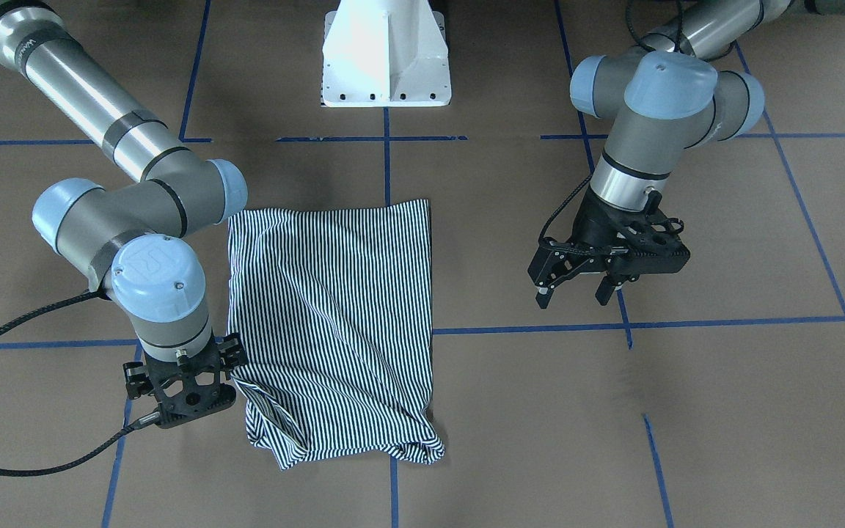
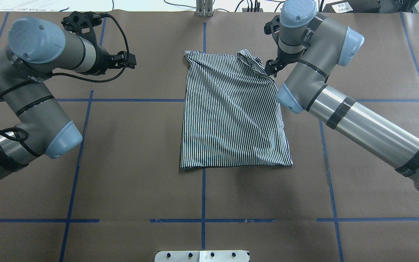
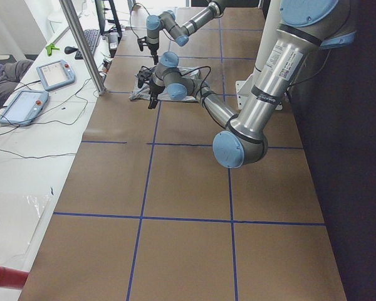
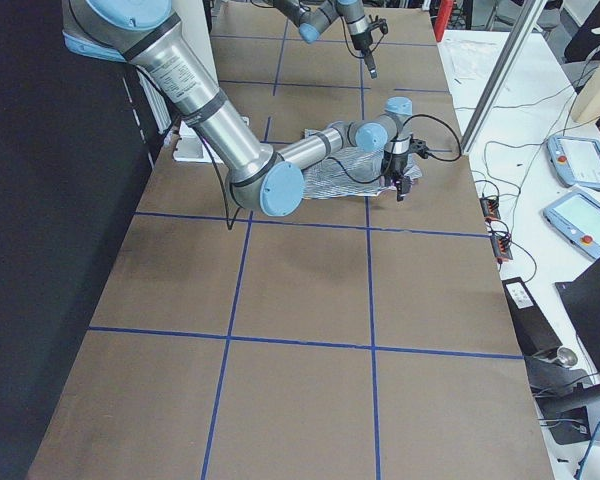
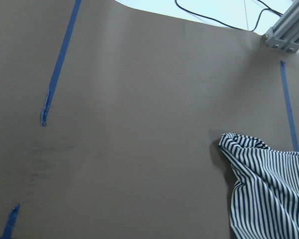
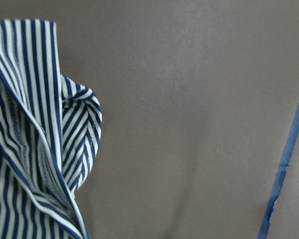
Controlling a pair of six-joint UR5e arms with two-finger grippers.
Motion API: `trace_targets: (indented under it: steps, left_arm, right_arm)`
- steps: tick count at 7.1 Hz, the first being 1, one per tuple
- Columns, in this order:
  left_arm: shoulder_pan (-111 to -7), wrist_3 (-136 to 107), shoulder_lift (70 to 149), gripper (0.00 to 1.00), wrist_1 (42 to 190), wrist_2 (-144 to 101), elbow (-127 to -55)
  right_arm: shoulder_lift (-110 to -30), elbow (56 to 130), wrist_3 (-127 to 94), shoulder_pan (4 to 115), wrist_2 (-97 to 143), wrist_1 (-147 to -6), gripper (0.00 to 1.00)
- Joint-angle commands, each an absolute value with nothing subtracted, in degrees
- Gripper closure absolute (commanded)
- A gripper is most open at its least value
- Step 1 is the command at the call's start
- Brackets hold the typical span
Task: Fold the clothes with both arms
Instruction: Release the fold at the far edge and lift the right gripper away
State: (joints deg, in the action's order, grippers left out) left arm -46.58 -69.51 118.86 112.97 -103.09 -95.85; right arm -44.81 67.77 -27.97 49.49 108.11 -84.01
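From the overhead camera, the left arm (image 2: pixel 31 91) bends in from the 9 o'clock side of the brown paper-covered table (image 2: pixel 129 163). The left gripper (image 1: pixel 573 295) hangs over bare paper at about 10 o'clock from the shirt and well apart from it. Its two fingers are spread wide with nothing between them.

The striped polo shirt (image 2: pixel 231 116) lies in the middle of the table, folded into a rough rectangle. It is flat along its 6 o'clock edge and rumpled and bunched along its 12 o'clock edge.

The right gripper (image 2: pixel 270 68) points down at the shirt's 1 o'clock corner, right at a loose raised fold. Its own camera shows only cloth and paper, but the jaws are spread, not pinching the fabric. The right arm (image 2: pixel 358 120) reaches in from 4 o'clock.
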Motion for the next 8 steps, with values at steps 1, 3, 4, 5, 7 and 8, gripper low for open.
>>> trace_targets:
  steps: [1, 3, 4, 5, 7, 8]
  left_arm:
    - [-46.6, -69.5, 119.1, 0.0, 112.8, -103.1, -95.9]
    - [-46.6, -69.3, 119.0, 0.0, 112.6, -103.1, -96.1]
    - [-46.7, -69.3, 119.0, 0.0, 112.4, -103.1, -96.2]
    - [-46.7, -69.3, 119.0, 0.0, 112.2, -103.1, -96.9]
    - [-46.8, -69.3, 118.9, 0.0, 112.1, -103.1, -98.1]
    - [-46.8, -69.4, 119.0, 0.0, 112.1, -103.1, -98.1]
  right_arm:
    - [-41.9, 66.6, -30.8, 49.7, 108.9, -83.1, 0.0]
    - [-35.2, 59.0, -32.4, 47.6, 108.1, -81.4, 0.0]
    - [-33.4, 56.1, -32.7, 46.1, 105.8, -79.3, 0.0]
    - [-31.1, 51.5, -32.8, 45.0, 103.8, -76.7, 0.0]
    - [-31.1, 48.8, -32.8, 43.9, 102.0, -74.8, 0.0]
    - [-31.2, 48.0, -32.8, 43.9, 101.4, -74.8, 0.0]
